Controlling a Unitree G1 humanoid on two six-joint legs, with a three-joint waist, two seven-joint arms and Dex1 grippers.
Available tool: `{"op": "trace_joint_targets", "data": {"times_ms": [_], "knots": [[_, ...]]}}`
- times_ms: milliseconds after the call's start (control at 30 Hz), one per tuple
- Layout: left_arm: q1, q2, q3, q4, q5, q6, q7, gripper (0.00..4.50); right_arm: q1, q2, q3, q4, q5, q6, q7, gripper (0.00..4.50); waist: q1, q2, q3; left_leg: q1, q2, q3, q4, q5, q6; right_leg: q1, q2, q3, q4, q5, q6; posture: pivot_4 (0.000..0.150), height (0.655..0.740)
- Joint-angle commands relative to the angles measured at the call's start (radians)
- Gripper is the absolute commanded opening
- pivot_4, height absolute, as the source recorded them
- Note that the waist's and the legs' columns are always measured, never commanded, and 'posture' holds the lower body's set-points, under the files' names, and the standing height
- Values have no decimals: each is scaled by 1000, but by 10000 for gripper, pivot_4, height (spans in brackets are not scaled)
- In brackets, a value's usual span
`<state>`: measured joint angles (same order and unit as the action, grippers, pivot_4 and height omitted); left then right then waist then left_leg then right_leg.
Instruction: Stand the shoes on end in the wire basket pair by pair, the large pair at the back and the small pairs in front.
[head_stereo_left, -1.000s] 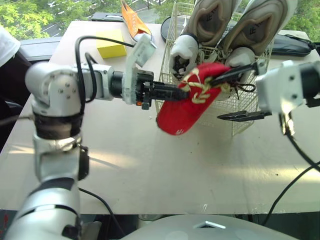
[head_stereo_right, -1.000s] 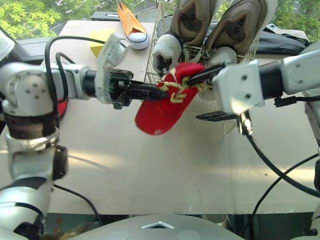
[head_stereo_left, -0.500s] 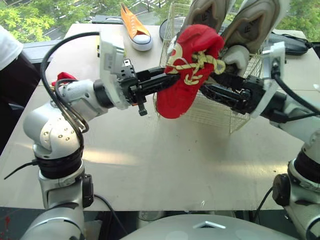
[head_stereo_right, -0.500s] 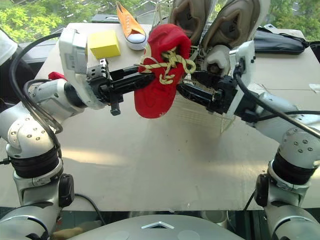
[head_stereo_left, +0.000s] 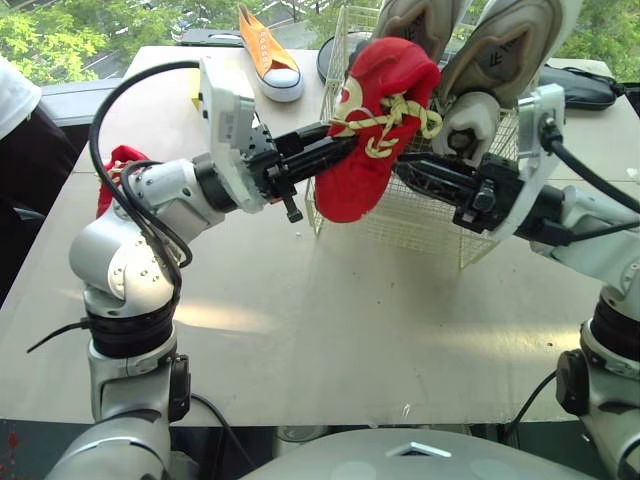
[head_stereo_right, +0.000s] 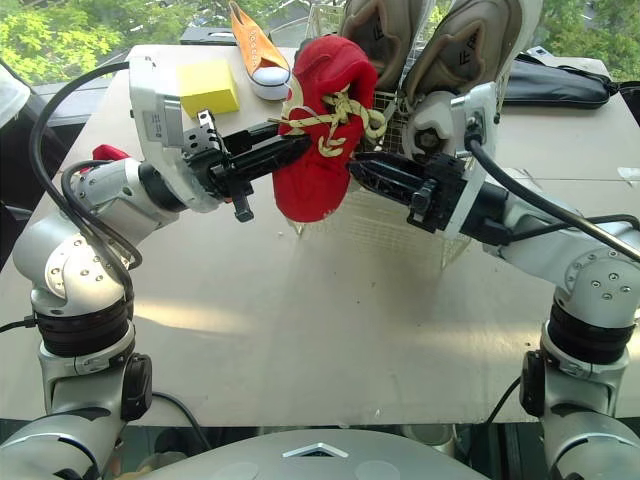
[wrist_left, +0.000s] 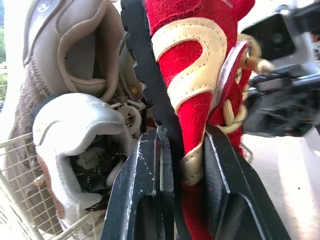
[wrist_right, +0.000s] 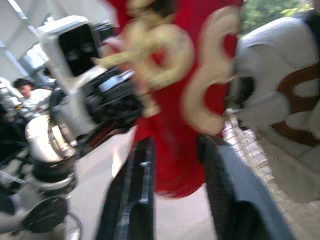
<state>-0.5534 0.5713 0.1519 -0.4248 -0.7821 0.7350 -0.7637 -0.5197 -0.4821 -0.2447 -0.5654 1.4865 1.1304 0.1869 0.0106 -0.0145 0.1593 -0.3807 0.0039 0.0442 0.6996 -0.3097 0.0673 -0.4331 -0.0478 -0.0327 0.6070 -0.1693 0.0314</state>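
Note:
A red shoe with cream laces hangs toe down in the air at the front left corner of the wire basket. My left gripper is shut on its side from the left; the left wrist view shows the fingers clamped on the red upper. My right gripper reaches in from the right, with its fingertips at the shoe's right edge. Two large tan shoes stand on end at the back of the basket, with a white-toed shoe in front of them.
A second red shoe lies on the table behind my left arm. An orange shoe and a yellow block sit at the far side, a black bag at the far right. A person's white sleeve shows at the left edge.
The left gripper has raised the red shoe from in front of the basket up to its rim and turned its toe downward. The right gripper has closed in on it.

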Motion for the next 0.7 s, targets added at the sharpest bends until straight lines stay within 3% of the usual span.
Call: {"op": "trace_joint_targets", "data": {"times_ms": [33,67,300,400,600,700], "knots": [[4,12,17,-39,-29,-20,-9,4396,-10,-38,6,-28,70,-64,-1,33464,0,0,0,0,0,1,0,0,0,0,0,0,0,0,0,1500,7400],[9,12,13,-45,-31,-23,-12,4396,-15,-40,14,-18,90,-76,-18,37293,0,0,0,1,0,1,0,0,0,0,0,1,0,0,0,1500,7400],[35,-14,-11,-103,-60,-18,3,4395,-58,-38,124,34,7,-118,-87,37719,1,0,0,1,1,2,0,0,0,0,0,2,0,0,0,1500,7400],[38,-19,-14,-114,-70,-17,5,4395,-72,-38,155,39,-32,-124,-106,30324,3,0,0,0,1,2,0,1,-2,0,0,2,0,0,0,1500,7400],[52,-19,-28,-129,-79,-17,-10,4394,-82,-35,176,51,-39,-128,-179,303,3,0,0,0,1,2,0,1,-2,0,0,2,-1,0,0,1500,7400],[36,-22,-31,-121,-80,-12,-7,4394,-79,-41,179,58,-47,-124,-215,0,3,0,0,0,1,2,0,1,-2,0,0,2,-1,0,0,1500,7400]]}}
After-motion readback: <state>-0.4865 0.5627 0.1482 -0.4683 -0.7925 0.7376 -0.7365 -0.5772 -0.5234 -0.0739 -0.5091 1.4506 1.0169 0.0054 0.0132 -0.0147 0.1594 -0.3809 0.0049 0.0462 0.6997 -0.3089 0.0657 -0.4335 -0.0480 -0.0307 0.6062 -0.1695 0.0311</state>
